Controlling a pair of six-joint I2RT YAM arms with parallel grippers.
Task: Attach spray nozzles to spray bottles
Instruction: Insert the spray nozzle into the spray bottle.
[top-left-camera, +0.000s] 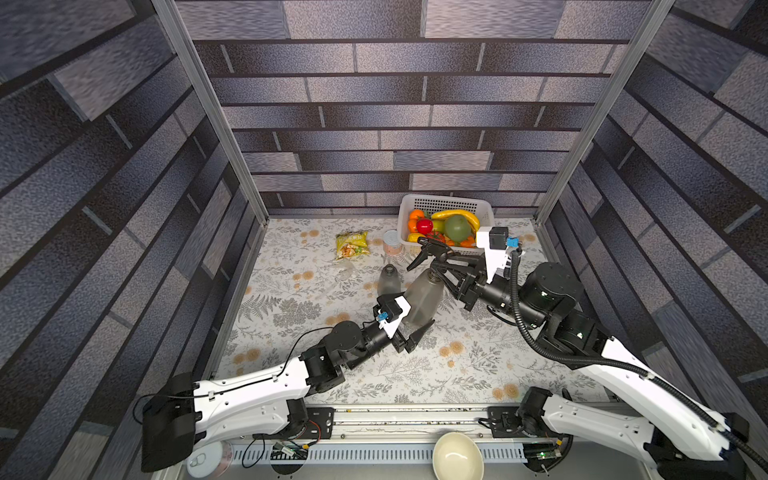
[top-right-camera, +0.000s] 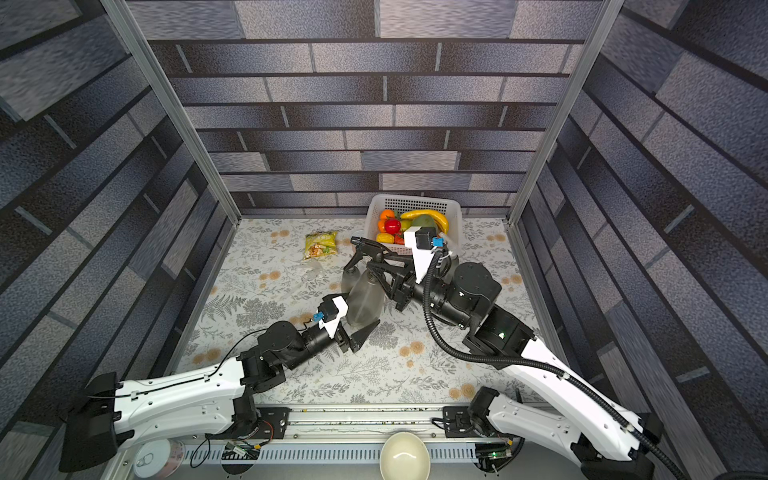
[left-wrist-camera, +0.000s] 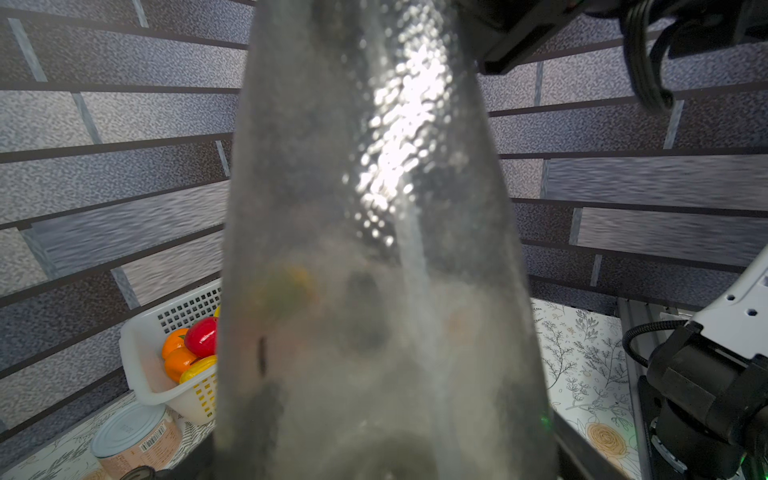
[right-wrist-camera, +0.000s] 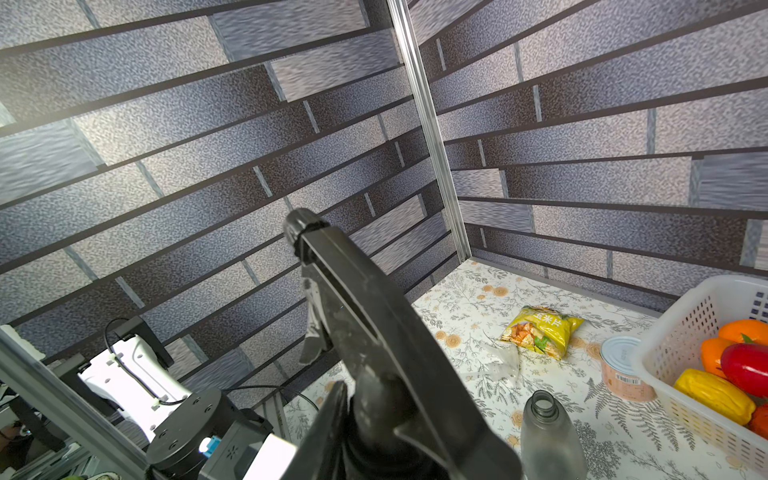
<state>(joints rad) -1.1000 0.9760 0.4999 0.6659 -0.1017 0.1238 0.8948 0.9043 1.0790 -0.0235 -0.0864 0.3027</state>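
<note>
A smoky-grey spray bottle (top-left-camera: 424, 295) stands tilted over the table's middle, and it fills the left wrist view (left-wrist-camera: 374, 208). My left gripper (top-left-camera: 413, 328) is shut on its wide base. A black spray nozzle (top-left-camera: 430, 249) sits on this bottle's neck, trigger pointing left. My right gripper (top-left-camera: 435, 270) is shut on the nozzle's collar, seen close in the right wrist view (right-wrist-camera: 386, 415). Just left of the held one, a second spray bottle (top-left-camera: 389, 279) stands upright with an open neck (right-wrist-camera: 542, 405). A faint clear-whitish piece (right-wrist-camera: 498, 359), maybe a spray nozzle, lies beyond it.
A white basket (top-left-camera: 446, 203) of toy fruit stands at the back wall. A pinkish tin can (top-left-camera: 392, 243) stands beside it, and a yellow snack bag (top-left-camera: 352, 244) lies further left. A cream bowl (top-left-camera: 457, 457) and a can (top-left-camera: 203, 459) sit in front of the rail.
</note>
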